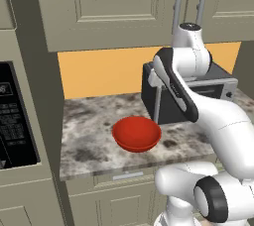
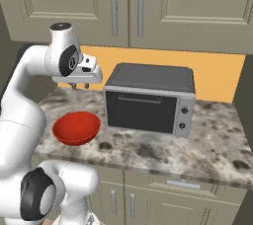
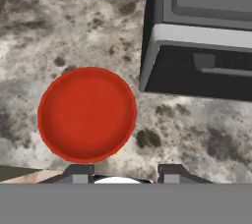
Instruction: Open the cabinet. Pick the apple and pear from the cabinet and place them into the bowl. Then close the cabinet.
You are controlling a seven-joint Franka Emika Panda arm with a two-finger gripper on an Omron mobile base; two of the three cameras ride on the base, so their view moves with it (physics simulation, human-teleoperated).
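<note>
The cabinet hung shut above the counter, its 2 doors meeting at a centre seam flanked by 2 long vertical bar handles. That made the coming move, by my reading, an upward one: the handles stood well above the gripper and further in toward the wall, their long axis running straight up and down, so the fingers would need to close across a bar from the sides rather than from above and below. Neither fruit could be seen, presumably behind the doors.

Below the cabinet a dark toaster oven sat on the counter, with the bowl just beside its left end, empty and upright.

The gripper hung over the counter above and slightly behind the bowl, pointing down. In the hand view its 2 fingertips stood apart with nothing between them, so it was spread and holding nothing.
</note>
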